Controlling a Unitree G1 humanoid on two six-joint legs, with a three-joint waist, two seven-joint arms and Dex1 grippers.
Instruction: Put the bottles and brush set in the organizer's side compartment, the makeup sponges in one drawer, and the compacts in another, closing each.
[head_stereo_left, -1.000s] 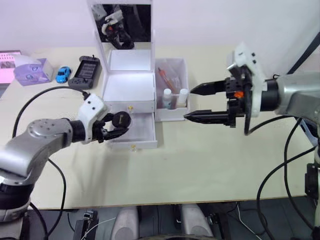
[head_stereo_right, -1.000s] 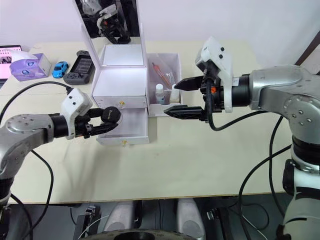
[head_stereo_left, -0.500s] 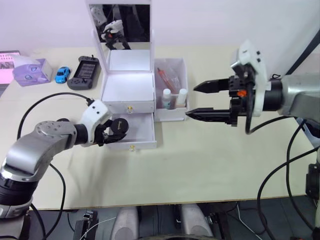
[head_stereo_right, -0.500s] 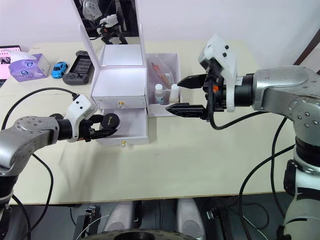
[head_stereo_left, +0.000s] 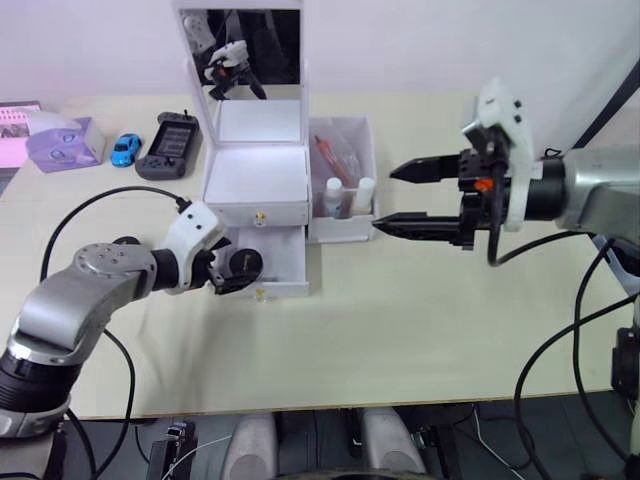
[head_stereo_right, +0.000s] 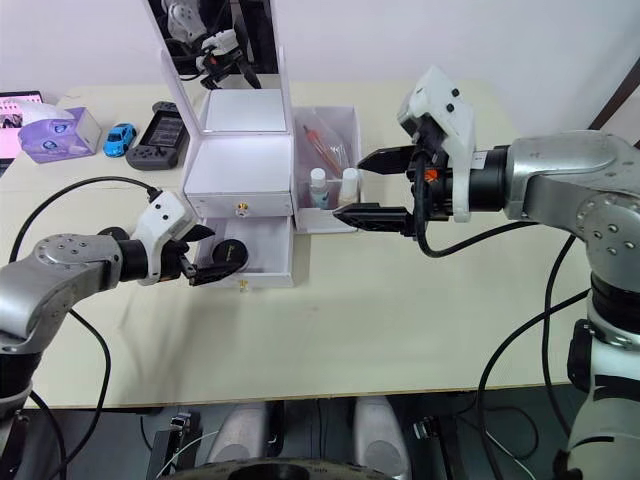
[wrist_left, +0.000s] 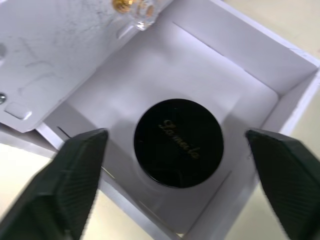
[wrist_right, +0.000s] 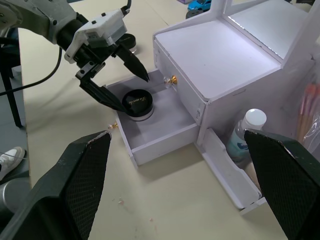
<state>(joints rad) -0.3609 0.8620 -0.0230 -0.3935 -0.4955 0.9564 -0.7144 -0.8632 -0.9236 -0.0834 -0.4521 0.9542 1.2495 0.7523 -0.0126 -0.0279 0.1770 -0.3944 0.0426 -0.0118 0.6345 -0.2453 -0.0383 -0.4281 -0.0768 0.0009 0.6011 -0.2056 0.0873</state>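
The white organizer (head_stereo_left: 255, 175) stands mid-table with its mirror lid upright. Its lower drawer (head_stereo_left: 285, 262) is pulled out, and a black compact (wrist_left: 178, 142) lies flat inside. My left gripper (head_stereo_left: 238, 270) hovers open over that drawer, fingers spread either side of the compact, not touching it. The upper drawer (head_stereo_left: 258, 213) is shut. In the side compartment (head_stereo_left: 345, 135) stand two bottles (head_stereo_left: 334, 195) beside the brush set (head_stereo_left: 335, 155). To the right of the organizer my right gripper (head_stereo_left: 385, 200) hangs open and empty above the table. The makeup sponges are out of view.
At the back left sit a purple tissue box (head_stereo_left: 62, 140), a blue toy car (head_stereo_left: 126, 148) and a black handheld console (head_stereo_left: 177, 143). A black cable (head_stereo_left: 95, 195) loops from my left arm over the table.
My left gripper has carried the compact down into the open lower drawer and opened, letting it go. The right arm has barely moved.
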